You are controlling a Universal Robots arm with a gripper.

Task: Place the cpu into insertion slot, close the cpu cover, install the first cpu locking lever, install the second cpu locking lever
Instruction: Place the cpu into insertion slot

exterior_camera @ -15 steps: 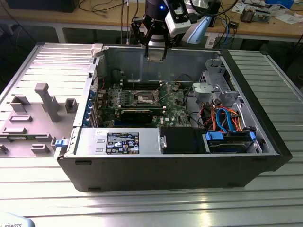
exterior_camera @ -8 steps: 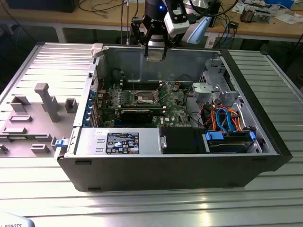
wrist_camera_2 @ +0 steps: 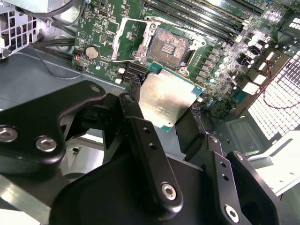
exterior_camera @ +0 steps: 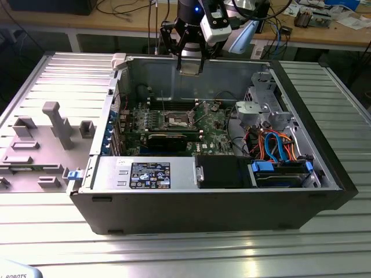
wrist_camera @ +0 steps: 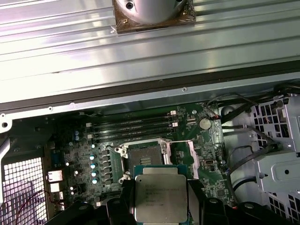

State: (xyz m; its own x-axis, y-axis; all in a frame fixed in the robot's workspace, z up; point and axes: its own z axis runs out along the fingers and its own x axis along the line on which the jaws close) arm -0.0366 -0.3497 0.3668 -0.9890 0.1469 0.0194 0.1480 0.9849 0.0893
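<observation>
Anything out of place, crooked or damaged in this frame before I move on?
Nothing stands out. The gripper is shut on the flat square silver-grey cpu, edges parallel to the dark-centred, silver-rimmed insertion slot, which sits empty with its thin silver hinged cpu cover swung open. No damage shows.

Bright, even overhead light. Ribbed metal surface [exterior_camera: 174, 255] shows glare streaks in front of the computer case [exterior_camera: 203, 211], and outside the case it goes near-white in the first wrist view. Case interior is dimmer and shadowed. Perforated panel [wrist_camera_2: 276, 101] in the case wall blows out white. cpu [wrist_camera_2: 166, 101] has a soft sheen; black fingers [wrist_camera_2: 150, 154] read as a dark mass.
</observation>
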